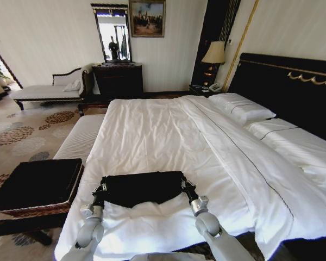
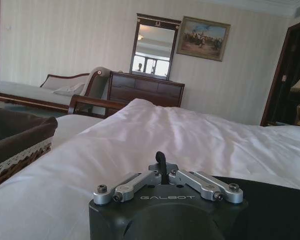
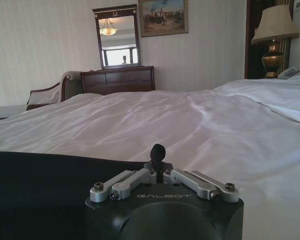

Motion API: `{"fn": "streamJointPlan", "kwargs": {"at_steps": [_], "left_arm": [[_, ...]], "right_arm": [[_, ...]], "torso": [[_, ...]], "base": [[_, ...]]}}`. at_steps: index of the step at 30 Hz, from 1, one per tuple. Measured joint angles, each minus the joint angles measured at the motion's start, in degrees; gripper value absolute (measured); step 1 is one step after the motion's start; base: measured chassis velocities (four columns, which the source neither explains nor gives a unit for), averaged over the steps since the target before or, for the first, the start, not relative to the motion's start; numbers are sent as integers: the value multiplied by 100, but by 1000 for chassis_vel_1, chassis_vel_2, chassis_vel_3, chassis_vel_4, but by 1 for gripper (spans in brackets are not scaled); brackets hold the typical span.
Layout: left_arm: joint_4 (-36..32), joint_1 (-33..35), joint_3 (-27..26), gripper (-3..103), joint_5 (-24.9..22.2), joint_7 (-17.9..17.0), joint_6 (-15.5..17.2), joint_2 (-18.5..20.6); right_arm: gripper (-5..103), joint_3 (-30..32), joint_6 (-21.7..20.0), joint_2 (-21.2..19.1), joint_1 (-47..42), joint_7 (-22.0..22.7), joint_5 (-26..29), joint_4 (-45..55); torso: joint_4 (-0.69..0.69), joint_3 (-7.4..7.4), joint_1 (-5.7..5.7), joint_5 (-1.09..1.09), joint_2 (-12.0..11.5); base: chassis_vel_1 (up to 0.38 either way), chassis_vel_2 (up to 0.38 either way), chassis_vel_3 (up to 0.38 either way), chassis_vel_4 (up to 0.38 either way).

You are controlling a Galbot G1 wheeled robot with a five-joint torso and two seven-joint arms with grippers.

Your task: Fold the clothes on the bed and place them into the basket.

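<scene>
At your far left the basket (image 1: pixel 35 185) stood on the bench beside the bed (image 1: pixel 168 136), black fabric over its top, with the striped seat (image 1: pixel 79 138) just beyond it. Your left gripper (image 1: pixel 101 188) was pinched shut on the left edge of the black T-shirt (image 1: pixel 138 187), which lay as a folded band across the near end of the duvet. Your right gripper (image 1: pixel 186 184) was clamped shut on the shirt's right edge.

My worry was slippage: both holds looked to be on the very hem, so an uneven lift could have dropped one side and spoiled the fold. A finger might also have caught the white duvet and dragged it along.

The pillows (image 1: pixel 244 109) and lamp (image 1: pixel 213 54) sat well clear to your right; nothing blocked the path to the basket.
</scene>
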Motion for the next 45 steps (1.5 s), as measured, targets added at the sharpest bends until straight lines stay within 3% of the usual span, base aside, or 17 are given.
{"fn": "streamJointPlan", "kwargs": {"at_steps": [19, 21, 25, 26, 28, 29, 31, 33, 35, 36, 38, 40, 42, 44, 45], "left_arm": [[-191, 223, -22, 1, 201, -145, 54, 94], [-254, 268, -30, 1, 220, -151, 83, 103], [-692, 463, -122, 23, 236, -197, 212, 123], [-692, 463, -122, 23, 236, -197, 212, 123], [-982, 607, -207, 28, 245, -219, 255, 175], [-1139, 682, -264, 34, 240, -225, 286, 221], [-1368, 734, -342, 45, 165, -254, 412, 351], [-1426, 686, -347, 45, 127, -302, 519, 422], [-1430, 360, -169, 55, 41, -561, 962, 672], [-1362, 162, 9, 60, 4, -703, 1178, 808], [-1309, 15, 170, 66, -54, -764, 1325, 910], [-1185, -323, 587, 77, -298, -890, 1646, 1154], [-1056, -686, 1013, 82, -499, -978, 1854, 1357], [-984, -866, 1230, 82, -571, -1007, 1943, 1440], [-910, -1030, 1405, 92, -631, -1026, 2009, 1495]], "right_arm": [[1, 41, -7, -71, -207, -148, -122, 115], [5, 62, -9, -83, -245, -168, -149, 141], [21, 205, -25, -152, -419, -173, -156, 369], [21, 205, -25, -152, -419, -173, -156, 369], [33, 300, -55, -196, -501, -126, -117, 552], [33, 355, -81, -237, -548, -88, -67, 677], [43, 443, -202, -382, -591, 3, 53, 907], [49, 456, -289, -508, -576, 37, 127, 994], [54, 364, -593, -836, -367, 100, 327, 1106], [65, 240, -825, -993, -179, 132, 482, 1131], [65, 96, -1020, -1101, 11, 158, 619, 1133], [76, -288, -1423, -1300, 568, 245, 1036, 1114], [86, -707, -1716, -1418, 1144, 298, 1522, 1006], [86, -888, -1805, -1443, 1376, 313, 1683, 936], [91, -1096, -1892, -1451, 1602, 322, 1847, 853]], "torso": [[0, 0, 0, -1, 0], [0, 0, 0, -1, 0], [-1, 0, 0, -1, 0], [-1, 0, 0, -1, 0], [0, 0, 0, 0, 0], [0, 0, 0, 0, 0], [1, 0, -1, 1, 1], [1, 0, -1, 0, 1], [-1, -1, -1, -1, 1], [-3, 0, -1, -1, 1], [-3, 1, -1, -1, 0], [2, 2, 0, -1, 0], [2, 2, 1, 0, 0], [2, 1, 0, -1, 0], [1, 1, 1, -3, 0]], "base": [[0, 0, 0, 0], [0, 0, 0, 0], [0, 0, 0, 0], [0, 0, 0, 0], [0, 0, 0, 0], [0, 0, 0, 0], [0, 0, 0, 0], [0, 0, 0, 0], [0, 0, 0, 0], [0, 0, 0, 0], [0, 0, 0, 0], [0, 0, 0, 0], [0, 0, 0, 0], [0, 0, 0, 0], [0, 0, 0, 0]]}}
